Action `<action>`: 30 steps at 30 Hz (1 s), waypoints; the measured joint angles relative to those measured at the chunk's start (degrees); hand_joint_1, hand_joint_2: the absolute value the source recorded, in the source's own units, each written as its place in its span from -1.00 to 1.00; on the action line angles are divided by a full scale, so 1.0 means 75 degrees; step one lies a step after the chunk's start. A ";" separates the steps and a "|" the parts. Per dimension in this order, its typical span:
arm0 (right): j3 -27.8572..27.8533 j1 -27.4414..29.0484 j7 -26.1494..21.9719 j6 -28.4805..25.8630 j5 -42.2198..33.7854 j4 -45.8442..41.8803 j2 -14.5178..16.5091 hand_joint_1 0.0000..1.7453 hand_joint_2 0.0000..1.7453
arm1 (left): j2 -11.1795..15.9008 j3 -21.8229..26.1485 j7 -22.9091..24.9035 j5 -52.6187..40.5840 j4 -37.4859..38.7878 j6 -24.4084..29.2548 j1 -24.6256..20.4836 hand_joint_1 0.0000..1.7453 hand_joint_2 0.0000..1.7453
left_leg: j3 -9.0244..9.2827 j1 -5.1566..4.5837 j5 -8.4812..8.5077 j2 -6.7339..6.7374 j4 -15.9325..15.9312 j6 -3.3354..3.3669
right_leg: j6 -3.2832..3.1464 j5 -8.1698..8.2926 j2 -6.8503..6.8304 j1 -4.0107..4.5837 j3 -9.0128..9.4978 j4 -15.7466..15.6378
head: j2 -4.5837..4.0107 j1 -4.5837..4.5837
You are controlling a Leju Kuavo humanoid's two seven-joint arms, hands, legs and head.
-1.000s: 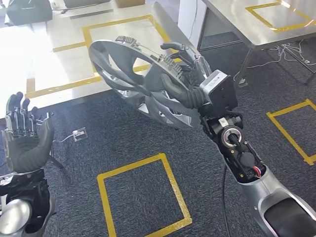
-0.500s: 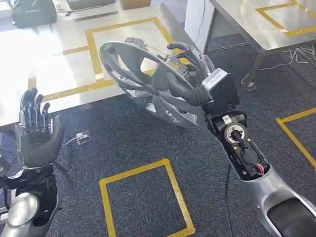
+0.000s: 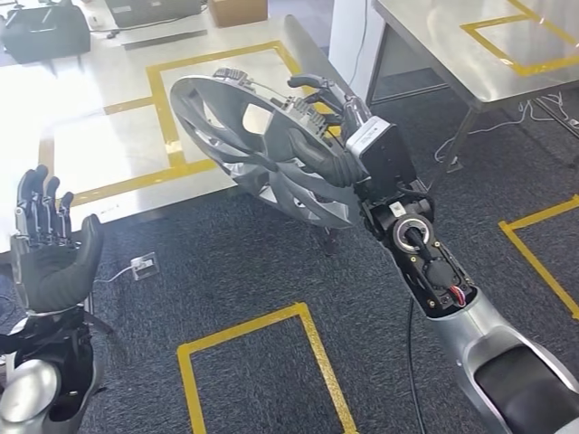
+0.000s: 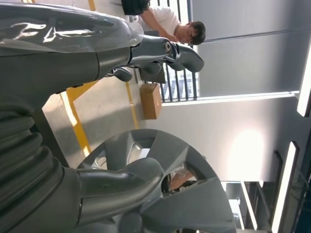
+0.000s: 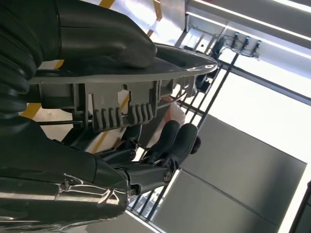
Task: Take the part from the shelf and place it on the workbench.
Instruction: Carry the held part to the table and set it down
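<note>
Right robot hand [image 3: 327,136] grips the wheel cover [image 3: 260,149] by its rim, carried tilted over the bench [image 3: 102,154] edge; left robot hand [image 3: 51,253] open, empty; next, likely lowering it flat inside the yellow outline.

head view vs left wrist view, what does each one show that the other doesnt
Head view alone: the right hand gripping the rim of the grey spoked plastic wheel cover, the dark carpet with its yellow tape square, and the steel table at the upper right.

Left wrist view alone: a person leaning over beyond the workbench, and the ceiling light strips.

Both: the wheel cover, the empty left hand with fingers apart, the yellow-taped steel workbench and the brown cardboard box.
</note>
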 joint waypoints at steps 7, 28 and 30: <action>0.0017 -0.0148 -0.0090 -0.0082 0.0013 0.0283 0.0009 1.00 1.00 | -0.0031 0.0000 -0.0005 0.0008 0.0004 -0.0069 0.0004 -1.00 1.00 | 0.0429 0.0021 -0.0350 -0.0031 0.0015 0.0026 | 0.0154 -0.0205 -0.0026 -0.0083 -0.1261 0.1505 | 0.0001 0.0194; 0.0082 -0.1676 -0.0741 -0.0208 0.0517 0.2083 0.0329 1.00 1.00 | -0.0084 -0.0011 -0.0126 0.0098 0.0260 -0.0261 -0.0227 -1.00 1.00 | -0.0177 -0.0057 0.0069 0.0024 -0.0081 -0.0119 | -0.0071 0.0310 0.0018 -0.0034 -0.0118 -0.0339 | 0.0001 -0.0043; 0.0078 -0.1737 -0.0756 -0.0215 0.0518 0.2209 0.0347 1.00 1.00 | -0.0096 -0.0012 -0.0132 0.0101 0.0268 -0.0264 -0.0240 -1.00 1.00 | -0.0039 -0.0025 0.0048 0.0015 -0.0119 -0.0041 | 0.0016 0.0223 0.0001 -0.0027 -0.0149 -0.0129 | 0.0001 -0.0003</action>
